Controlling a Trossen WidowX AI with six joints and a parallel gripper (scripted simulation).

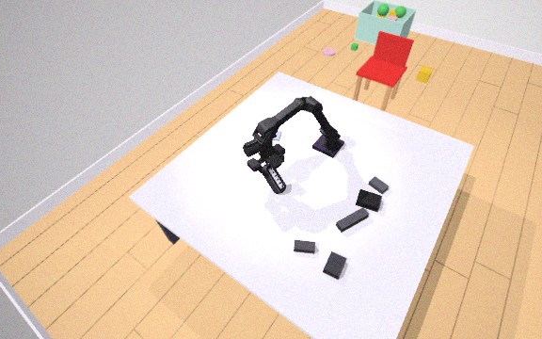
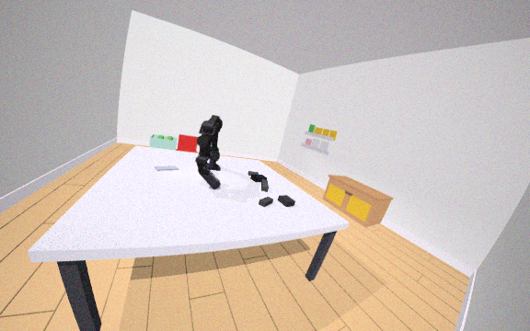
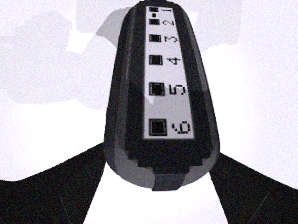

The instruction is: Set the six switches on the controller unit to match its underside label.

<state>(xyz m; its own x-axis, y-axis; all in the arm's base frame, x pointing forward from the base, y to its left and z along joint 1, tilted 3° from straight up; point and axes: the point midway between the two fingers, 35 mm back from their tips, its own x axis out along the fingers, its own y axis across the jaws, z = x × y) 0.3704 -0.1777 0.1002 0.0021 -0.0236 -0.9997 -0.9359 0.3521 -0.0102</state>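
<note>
- Surface [image 1: 196, 193] [image 2: 155, 221]: carries the arm and scattered parts, with the unit beyond the arm's base at 8 o'clock, top view.
- Arm [image 1: 290, 111] [image 2: 214, 124]: arched out toward 8 o'clock, wrist dropped low.
- Hand [image 1: 265, 166] [image 2: 203, 170] [image 3: 158, 152]: fingers well apart, yet pinching the controller unit's near end; in the wrist view they come in from 8 and 4 o'clock.
- Controller unit [image 1: 278, 187] [image 2: 211, 179] [image 3: 134, 147]: tilted, underside toward the wrist camera, long axis running 6 to 12 there. Whether its low end touches the surface, cannot tell.
- Five loose modules [image 1: 352, 219] [image 2: 265, 185]: between 4 and 7 o'clock of the base, top view; best left alone.
- Label [image 1: 276, 178] [image 3: 188, 115]: step in hand judged to be reading it. Squares 3 to 6 look filled; 1 and 2 also dark, but small at 12 o'clock. A steadier, squarer look at those would help before deciding. Then keep the grip firm, turn the unit slowly, and set its base flat before releasing; an end grip could let it pivot.
</note>
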